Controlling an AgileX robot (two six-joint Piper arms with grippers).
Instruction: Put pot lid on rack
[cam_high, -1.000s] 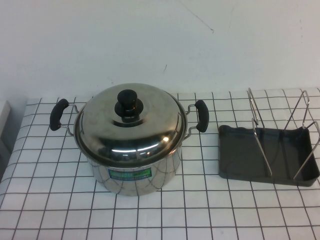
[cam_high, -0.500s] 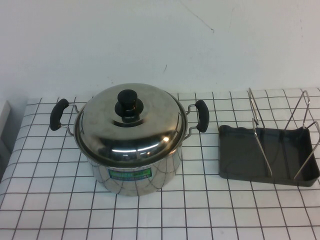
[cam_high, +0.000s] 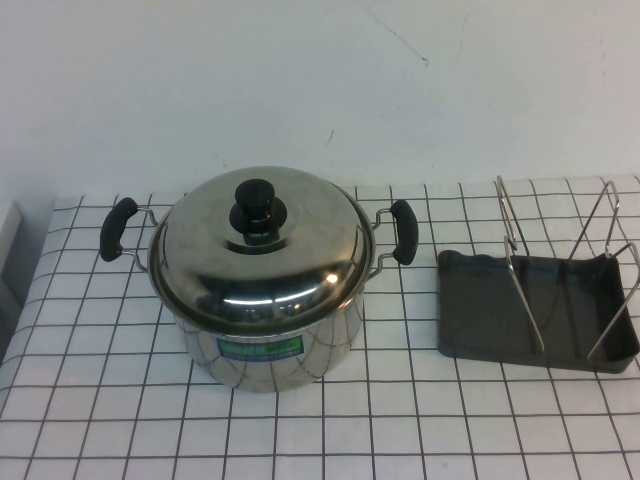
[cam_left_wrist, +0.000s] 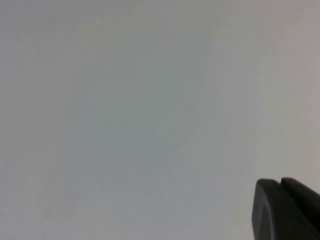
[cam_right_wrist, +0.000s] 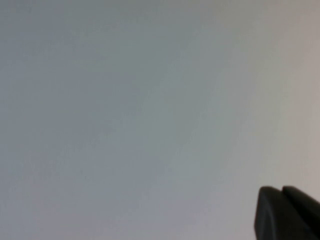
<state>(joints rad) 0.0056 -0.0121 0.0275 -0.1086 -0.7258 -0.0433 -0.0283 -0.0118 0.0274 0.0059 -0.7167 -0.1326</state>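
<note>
Nothing has moved since the earlier frames as far as I can tell: pot, lid and rack sit exactly where they were, and neither arm has come into the high view. So the round, domed, shiny stainless-steel pot lid with its black knob in the middle sits flat on top of the steel pot with two black handles, closing it fully, roughly at 9 o'clock from the centre of the white table with a black grid pattern. One handle sticks out at the pot's 9 o'clock side and the other handle at its 3 o'clock side. There's a green label on the pot wall facing the camera. The dark grey rectangular plastic rack with upright thin silver wire loops sits at 3 o'clock from the pot, apart from it with a strip of bare grid between them, and nothing rests in it. Behind everything, at 12 o'clock, is a plain white wall. The left gripper only shows up in its own wrist view as a dark tip in the corner, fingers pressed together, gripping nothing, pointed at a blank pale surface. Same deal for the right gripper: dark tip in the corner of its wrist view, fingers closed up tight, empty, nothing but a blank pale background in front of it.
</note>
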